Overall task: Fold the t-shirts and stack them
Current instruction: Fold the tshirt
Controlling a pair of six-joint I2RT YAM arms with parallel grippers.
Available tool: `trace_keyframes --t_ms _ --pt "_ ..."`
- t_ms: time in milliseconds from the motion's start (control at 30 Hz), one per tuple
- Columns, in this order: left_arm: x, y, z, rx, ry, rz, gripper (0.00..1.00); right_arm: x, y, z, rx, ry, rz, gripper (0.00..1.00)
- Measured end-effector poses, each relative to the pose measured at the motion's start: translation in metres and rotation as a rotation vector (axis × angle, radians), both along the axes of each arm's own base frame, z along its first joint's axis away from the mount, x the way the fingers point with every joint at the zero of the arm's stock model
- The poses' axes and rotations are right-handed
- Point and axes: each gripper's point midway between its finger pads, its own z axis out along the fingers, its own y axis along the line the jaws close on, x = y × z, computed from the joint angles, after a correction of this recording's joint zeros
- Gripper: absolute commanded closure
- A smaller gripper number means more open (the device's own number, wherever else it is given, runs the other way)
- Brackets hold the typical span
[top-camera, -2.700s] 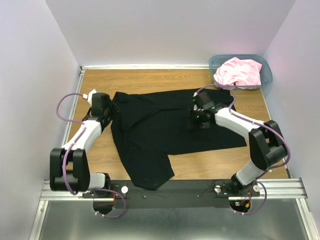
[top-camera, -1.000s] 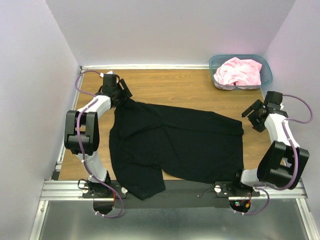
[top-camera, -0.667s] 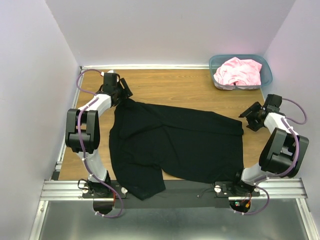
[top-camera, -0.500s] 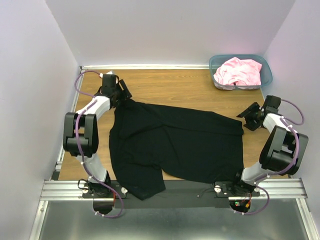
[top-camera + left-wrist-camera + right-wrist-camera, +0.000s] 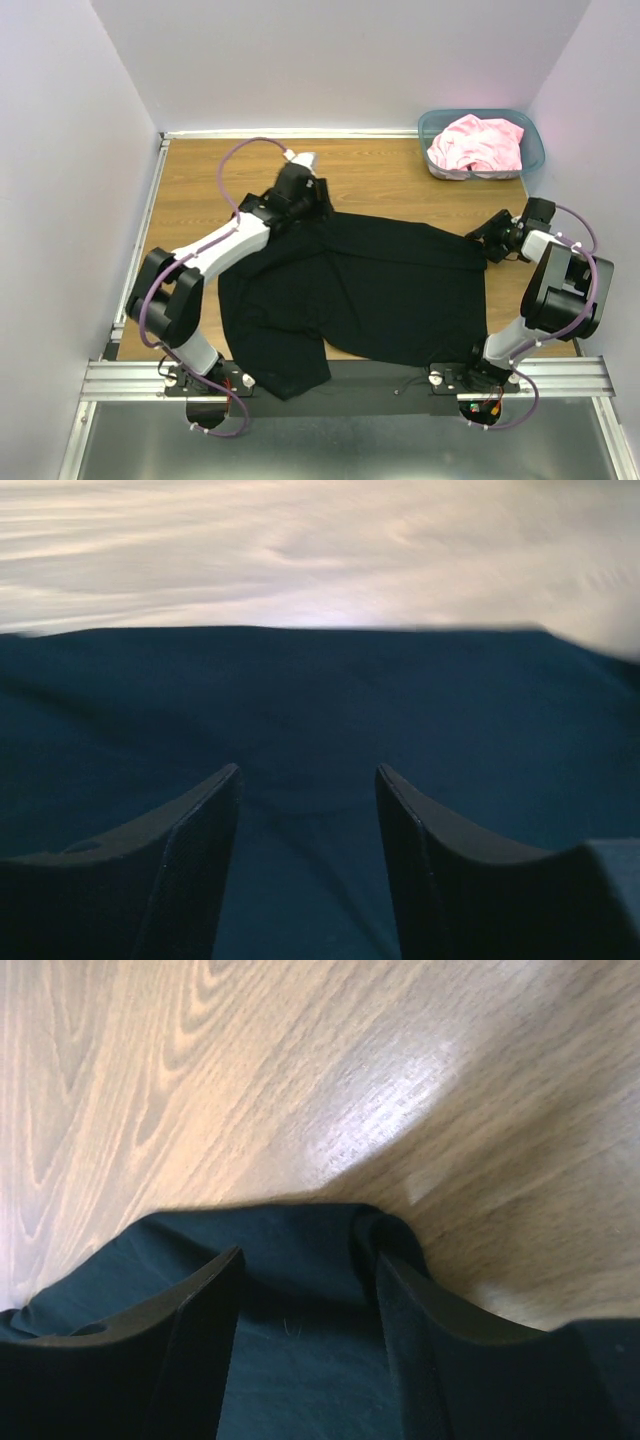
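Top external view: the black t-shirt [image 5: 380, 290] lies spread flat across the middle of the tabletop [image 5: 370, 170], one sleeve trailing toward the arm bases. The left gripper [image 5: 305, 212] hovers above its far edge toward the left. Its jaws stand partly apart with smooth cloth beneath and nothing pinched. The right gripper [image 5: 480, 238] is at the shirt's far right corner, jaws also partly apart, straddling a small bunched fold there but not clamped on it.

The step looks like taking the far edge for a first fold. Both grippers should bite fully over the edge, catch both layers, then lift level and travel together so the crease runs straight.

There are two t-shirts. The second, the pink t-shirt [image 5: 478, 143], is crumpled in the one teal bin [image 5: 537, 158] beyond the black shirt's far right corner.
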Motion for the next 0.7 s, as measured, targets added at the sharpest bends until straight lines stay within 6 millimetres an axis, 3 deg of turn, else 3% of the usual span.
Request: trace_keyframes --t_ms 267,333,500,700 --pt "-0.018 -0.101 -0.023 0.01 -0.035 -0.267 0.52 0.003 0.001 -0.001 0.014 -0.036 -0.003 0.44" --pt "-0.023 -0.117 -0.035 0.024 -0.032 -0.317 0.52 0.003 0.001 -0.001 0.015 -0.042 -0.002 0.49" --pt "-0.039 -0.133 -0.066 0.059 0.009 -0.388 0.55 0.0 0.0 -0.003 0.023 -0.036 -0.014 0.59" --pt "-0.045 -0.125 -0.099 0.103 0.066 -0.39 0.57 0.0 -0.002 -0.001 0.034 -0.042 -0.029 0.71"
